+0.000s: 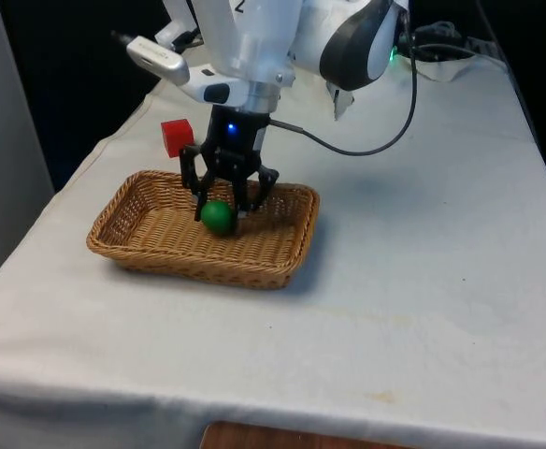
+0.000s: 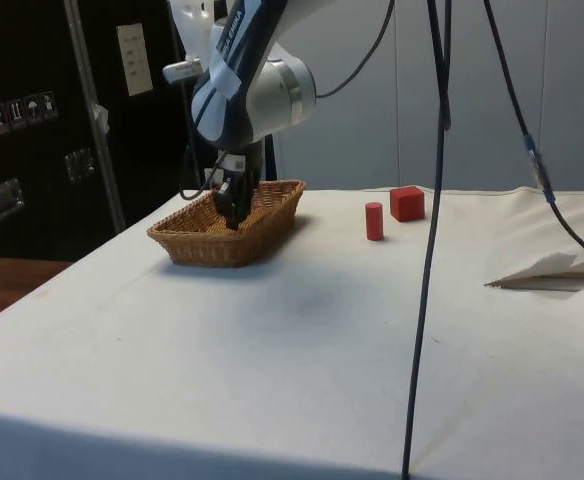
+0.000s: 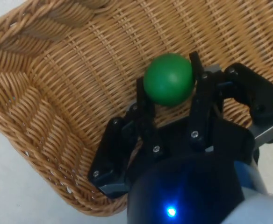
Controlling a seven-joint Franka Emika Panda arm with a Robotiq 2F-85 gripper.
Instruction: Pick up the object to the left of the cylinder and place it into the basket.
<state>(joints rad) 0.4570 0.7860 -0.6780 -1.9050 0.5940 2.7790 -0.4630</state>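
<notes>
White-clothed table [image 1: 423, 281]; perhaps-gripped ball [image 1: 218, 217].

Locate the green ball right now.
The green ball sits between the gripper fingers inside the wicker basket, at the front view's left, near the red cube.

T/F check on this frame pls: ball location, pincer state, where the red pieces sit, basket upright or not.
1. The green ball is inside the wicker basket. True.
2. The pincer is empty and wide open above the cloth. False: its fingers sit on either side of the ball, down in the basket.
3. The red cube and red cylinder stand on the cloth outside the basket. True.
4. The cylinder lies inside the basket. False: it stands upright on the cloth, beside the cube.
5. The basket is tipped over. False: it sits flat, opening upward.
</notes>
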